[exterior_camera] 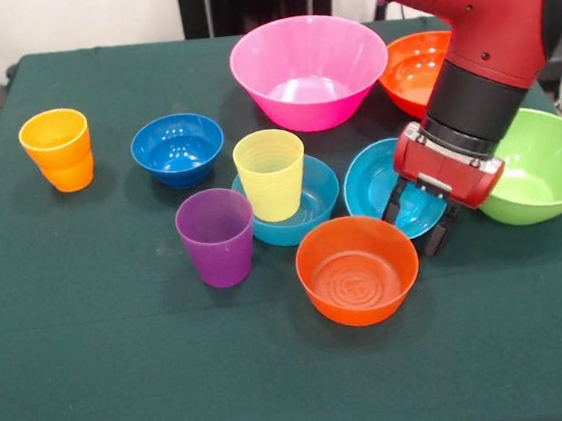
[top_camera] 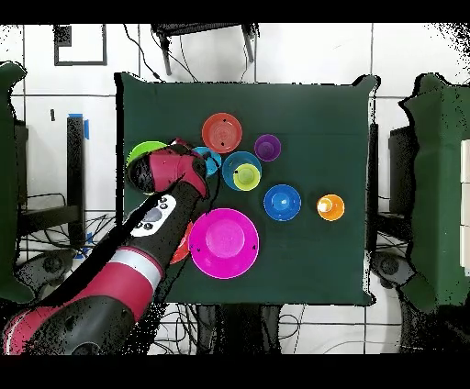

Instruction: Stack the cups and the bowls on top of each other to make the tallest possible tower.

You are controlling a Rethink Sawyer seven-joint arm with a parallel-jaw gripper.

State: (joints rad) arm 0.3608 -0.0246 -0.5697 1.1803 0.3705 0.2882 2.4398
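Your gripper point(exterior_camera: 423, 220) hangs over the right rim of the glossy cyan small plastic bowl point(exterior_camera: 384, 188), right of centre in the front view.

You can see its two black fingers point(exterior_camera: 394, 205) spread apart with the cyan bowl's rim between them, one over the cyan bowl's inside and the other past its rim. At centre frame your tower point(exterior_camera: 279, 196) is only the pale yellow translucent tumbler point(exterior_camera: 271, 174) standing upright in the mid-blue small bowl point(exterior_camera: 313, 207). The purple tumbler point(exterior_camera: 216, 236) stands just left of it, the small orange-red bowl point(exterior_camera: 358, 269) below. The dark blue small bowl point(exterior_camera: 178, 149) and orange tumbler point(exterior_camera: 57, 149) sit at left; the large pink bowl point(exterior_camera: 309, 71), large orange-red bowl point(exterior_camera: 413, 71) and lime green bowl point(exterior_camera: 548, 164) lie top and right.
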